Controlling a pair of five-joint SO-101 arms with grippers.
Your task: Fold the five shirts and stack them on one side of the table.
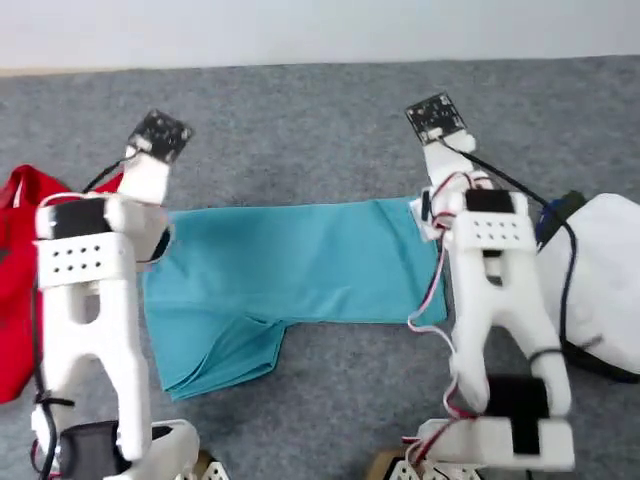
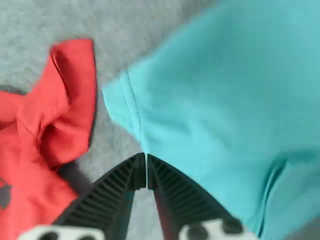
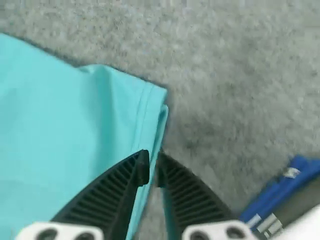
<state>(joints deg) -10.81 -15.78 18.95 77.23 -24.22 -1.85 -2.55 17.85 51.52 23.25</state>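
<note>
A teal shirt (image 1: 290, 265) lies spread across the middle of the grey table, with one sleeve (image 1: 225, 360) bunched toward the near edge. My left gripper (image 2: 146, 170) is shut above the shirt's left edge (image 2: 130, 107), the cloth's hem running under its fingertips. My right gripper (image 3: 152, 167) is closing above the shirt's right edge (image 3: 150, 107), with teal cloth showing between its fingers. A crumpled red shirt (image 1: 15, 270) lies at the far left (image 2: 45, 125). A white shirt (image 1: 600, 275) lies at the far right.
A dark blue and green garment (image 1: 562, 208) sits next to the white shirt, behind the right arm, and shows as a blue piece (image 3: 280, 195) in the right wrist view. Bare grey felt (image 1: 300, 130) stretches along the back of the table.
</note>
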